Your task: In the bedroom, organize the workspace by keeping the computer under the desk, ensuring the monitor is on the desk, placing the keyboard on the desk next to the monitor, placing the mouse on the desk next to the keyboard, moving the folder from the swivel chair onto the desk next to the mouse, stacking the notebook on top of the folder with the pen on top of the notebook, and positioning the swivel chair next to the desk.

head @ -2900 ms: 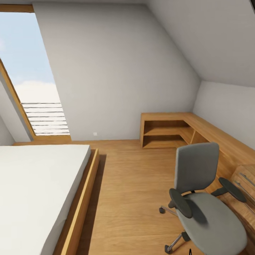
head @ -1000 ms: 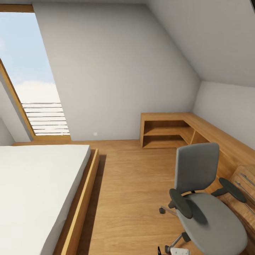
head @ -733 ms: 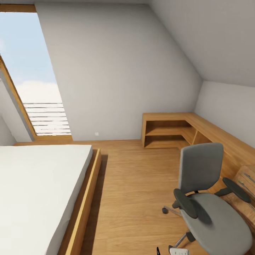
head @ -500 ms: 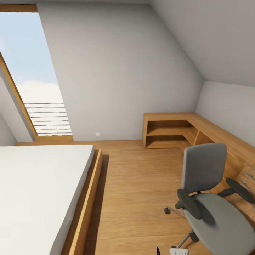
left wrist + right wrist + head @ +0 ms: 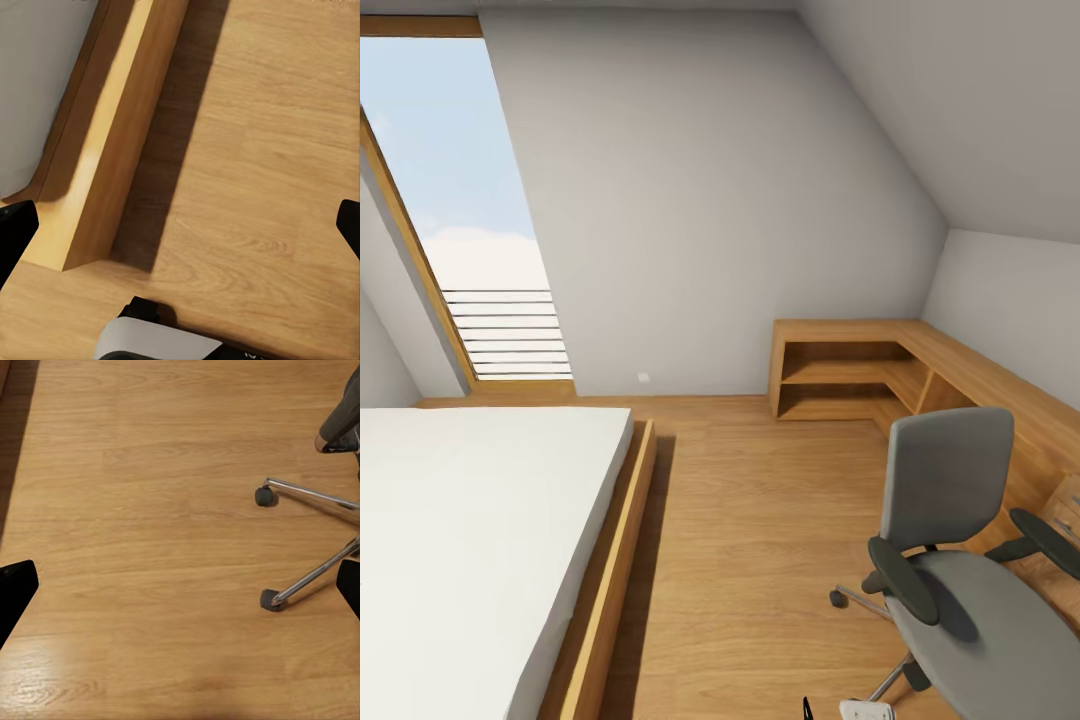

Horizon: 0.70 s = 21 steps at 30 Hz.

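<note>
I am in the bedroom, facing a white wall under a sloped ceiling. The swivel chair [image 5: 948, 478] stands at the lower right of the head view, grey back upright, its grey seat bare where it shows. Its silver legs and castors [image 5: 307, 577] appear in the right wrist view. My right gripper [image 5: 180, 585] hangs open over the wood floor beside that base. My left gripper [image 5: 180, 229] is open above the floor by the bed's wooden frame [image 5: 112, 150]. The desk, computer, monitor, keyboard, mouse, folder, notebook and pen are out of view.
A white-mattressed bed [image 5: 470, 540] takes up the left. A low light-wood shelf unit [image 5: 840, 370] runs along the far and right walls, ending in a dresser [image 5: 1068, 505] behind the chair. A tall skylight [image 5: 460, 220] is at the left. Open floor [image 5: 760, 520] lies between bed and chair.
The whole head view has shifted right, so the camera has turned left. A white and black piece of my arm has come in at the bottom edge.
</note>
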{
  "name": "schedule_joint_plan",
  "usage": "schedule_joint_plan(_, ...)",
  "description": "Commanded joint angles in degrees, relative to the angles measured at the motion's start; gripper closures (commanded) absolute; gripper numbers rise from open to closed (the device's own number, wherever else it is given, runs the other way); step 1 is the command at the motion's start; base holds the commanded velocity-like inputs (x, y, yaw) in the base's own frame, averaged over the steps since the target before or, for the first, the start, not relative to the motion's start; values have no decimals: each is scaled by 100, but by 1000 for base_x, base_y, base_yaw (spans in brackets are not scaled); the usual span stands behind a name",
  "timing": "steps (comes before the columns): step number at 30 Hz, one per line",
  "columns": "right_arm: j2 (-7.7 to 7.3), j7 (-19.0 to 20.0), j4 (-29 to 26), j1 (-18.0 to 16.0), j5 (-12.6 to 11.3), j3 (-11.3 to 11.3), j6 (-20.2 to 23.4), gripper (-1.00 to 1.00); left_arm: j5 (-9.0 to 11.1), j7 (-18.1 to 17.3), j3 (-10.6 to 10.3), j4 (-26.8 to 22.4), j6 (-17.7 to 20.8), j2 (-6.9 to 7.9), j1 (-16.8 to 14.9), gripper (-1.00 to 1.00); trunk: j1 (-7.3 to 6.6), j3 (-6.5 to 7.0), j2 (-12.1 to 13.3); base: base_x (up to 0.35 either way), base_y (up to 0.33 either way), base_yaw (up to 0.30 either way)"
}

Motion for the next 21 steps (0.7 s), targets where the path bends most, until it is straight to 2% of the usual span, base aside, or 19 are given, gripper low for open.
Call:
schedule_joint_plan(1, 0, -35, 3, -6, -28, 50, -14, -100, 12, 51, -48, -16, -22, 2, -7, -100, 3, -13, -13, 0, 0, 8)
schedule_joint_plan(9, -2, -38, 3, -6, -35, 44, -17, -100, 12, 51, -54, -20, -23, 2, -7, -100, 3, -13, -13, 0, 0, 1)
schedule_joint_plan(21, -17, -33, 3, -6, -21, 41, -20, -100, 12, 51, -54, -86, -23, 2, -7, -100, 3, -13, -13, 285, 0, 0)
